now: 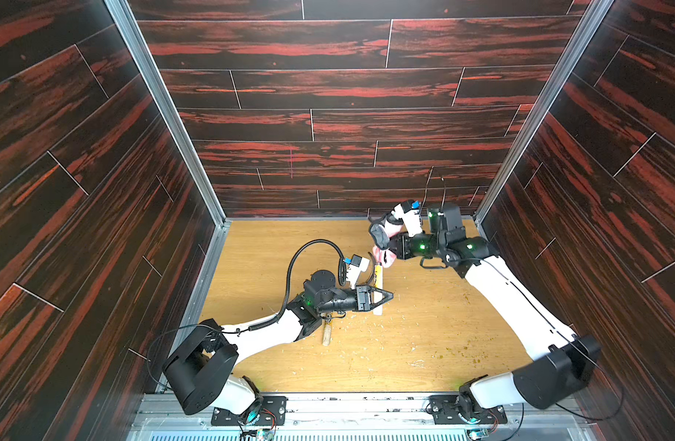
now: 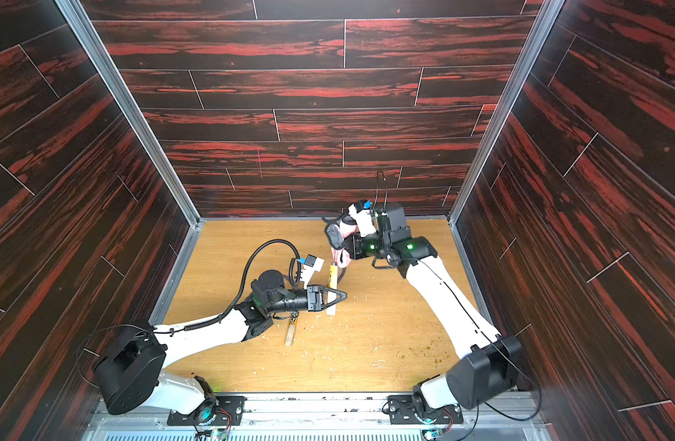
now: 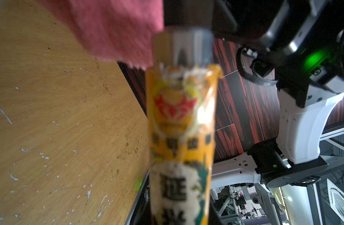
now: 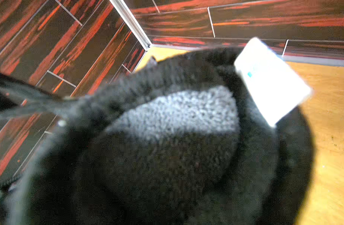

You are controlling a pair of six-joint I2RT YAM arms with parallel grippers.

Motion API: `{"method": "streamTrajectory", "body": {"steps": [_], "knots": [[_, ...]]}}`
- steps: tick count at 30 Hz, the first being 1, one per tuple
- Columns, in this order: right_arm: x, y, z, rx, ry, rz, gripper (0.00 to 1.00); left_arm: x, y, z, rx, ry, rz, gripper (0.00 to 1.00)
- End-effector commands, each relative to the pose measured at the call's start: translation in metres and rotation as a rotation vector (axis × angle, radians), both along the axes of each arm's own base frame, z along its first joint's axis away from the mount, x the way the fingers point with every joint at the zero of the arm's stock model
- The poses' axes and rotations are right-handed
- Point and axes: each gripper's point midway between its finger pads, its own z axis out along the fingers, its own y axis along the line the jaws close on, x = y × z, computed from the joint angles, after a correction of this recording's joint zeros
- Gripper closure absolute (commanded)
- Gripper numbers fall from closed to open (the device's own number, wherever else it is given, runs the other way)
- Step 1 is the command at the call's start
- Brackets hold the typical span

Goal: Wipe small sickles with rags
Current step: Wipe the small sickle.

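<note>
My left gripper (image 1: pixel 387 296) (image 2: pixel 343 295) is shut on the pale handle of a small sickle (image 1: pixel 378 274) (image 2: pixel 332 273) with a yellow-black label band. It holds the sickle just above the table, blade end toward the back. In the left wrist view the labelled handle (image 3: pixel 182 126) fills the middle, blurred. My right gripper (image 1: pixel 388 249) (image 2: pixel 343 249) is shut on the rag (image 1: pixel 384 260) (image 2: pixel 339 256), pink on one face and dark grey on the other. The rag's pink edge (image 3: pixel 116 29) lies against the sickle's neck and hides most of the blade. Dark fluffy cloth (image 4: pixel 167 155) covers the right wrist view.
A second sickle (image 1: pixel 326 333) (image 2: pixel 290 333) lies on the wooden table (image 1: pixel 424 343) under my left forearm, only its handle showing. Pale chips and dark specks (image 1: pixel 458 355) litter the front and right. Dark panelled walls close in the back and both sides.
</note>
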Motion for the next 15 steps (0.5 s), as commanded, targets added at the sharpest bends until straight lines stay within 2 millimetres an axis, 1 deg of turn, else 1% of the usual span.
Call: {"method": "streamTrajectory", "body": {"steps": [1,7,11,15], "knots": [[0.025,0.000,0.012,0.026,-0.038,-0.011,1.00,-0.022,-0.004,0.017,-0.018,-0.071,-0.085,1.00],[0.047,0.001,0.012,0.046,-0.022,0.008,1.00,-0.028,-0.004,0.011,0.004,-0.070,-0.100,1.00],[0.064,0.000,0.003,0.059,0.006,0.013,1.00,-0.033,-0.004,0.008,0.030,-0.074,-0.114,1.00],[0.078,-0.002,-0.010,0.064,0.040,0.008,1.00,-0.038,-0.003,0.005,0.050,-0.077,-0.124,1.00]]}}
